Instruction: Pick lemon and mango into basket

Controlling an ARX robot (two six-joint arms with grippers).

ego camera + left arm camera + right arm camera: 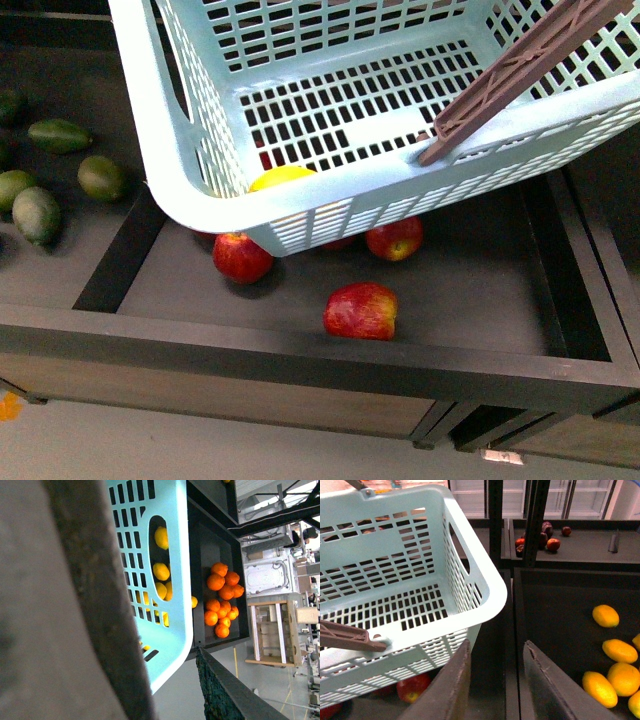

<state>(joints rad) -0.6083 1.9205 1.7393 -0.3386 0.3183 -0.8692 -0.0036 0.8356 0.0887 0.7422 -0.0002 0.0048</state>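
Observation:
The turquoise basket point(300, 205) hangs tilted above the shelf, one brown handle point(520, 75) lying across its rim. My left gripper point(160, 670) is shut on the basket point(170, 580); the basket's handle fills much of that view. Yellow lemons point(161, 571) show through the basket's hand hole. A yellow fruit point(282, 177) shows at the basket's low front edge; it is inside. My right gripper point(497, 644) stands open beside the basket point(485, 595), over a shelf divider. Yellow lemons point(606, 615) lie in the bin to its right. Neither gripper shows in the front view.
Red apples point(361, 310) lie in the dark bin point(300, 350) under the basket. Green oval fruits point(37, 213) sit in the bin to the left. A pile of oranges point(222, 600) lies beyond the basket. Dark-red fruits point(547, 535) sit on the far shelf.

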